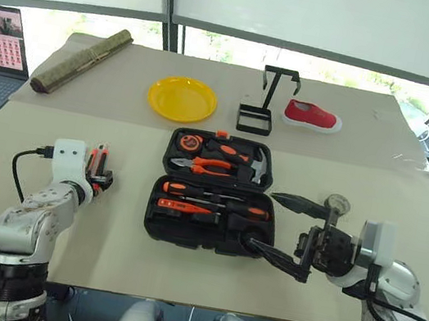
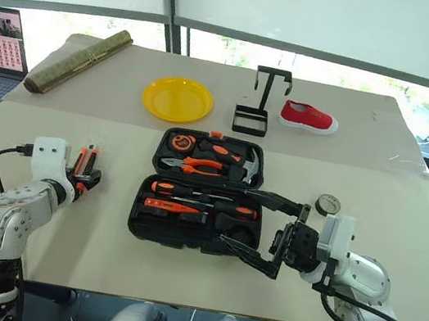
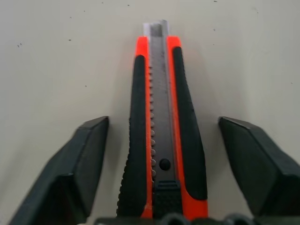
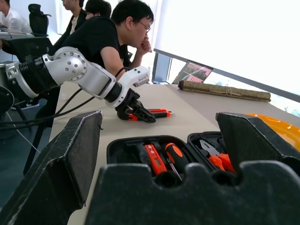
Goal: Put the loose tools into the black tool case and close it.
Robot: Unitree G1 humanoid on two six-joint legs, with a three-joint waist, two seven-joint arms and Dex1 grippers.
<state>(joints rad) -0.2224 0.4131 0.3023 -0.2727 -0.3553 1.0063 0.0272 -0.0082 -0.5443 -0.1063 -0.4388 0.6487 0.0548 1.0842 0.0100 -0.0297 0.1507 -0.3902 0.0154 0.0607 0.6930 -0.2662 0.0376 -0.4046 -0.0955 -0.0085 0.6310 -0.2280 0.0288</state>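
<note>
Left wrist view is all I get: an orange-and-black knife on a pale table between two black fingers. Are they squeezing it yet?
Observer: No. The left gripper has a finger either side of the utility knife, with table showing in both gaps.
Operator: Where does the knife go?
Observer: Into the black tool case, lying open on the table to the right of that gripper, with screwdrivers, pliers and a hammer in its slots.
Operator: Anything else lying loose?
Observer: A small grey tape roll lies right of the case.
Operator: And the other arm?
Observer: The right gripper is open, its fingers pointing at the case's right end.
</note>
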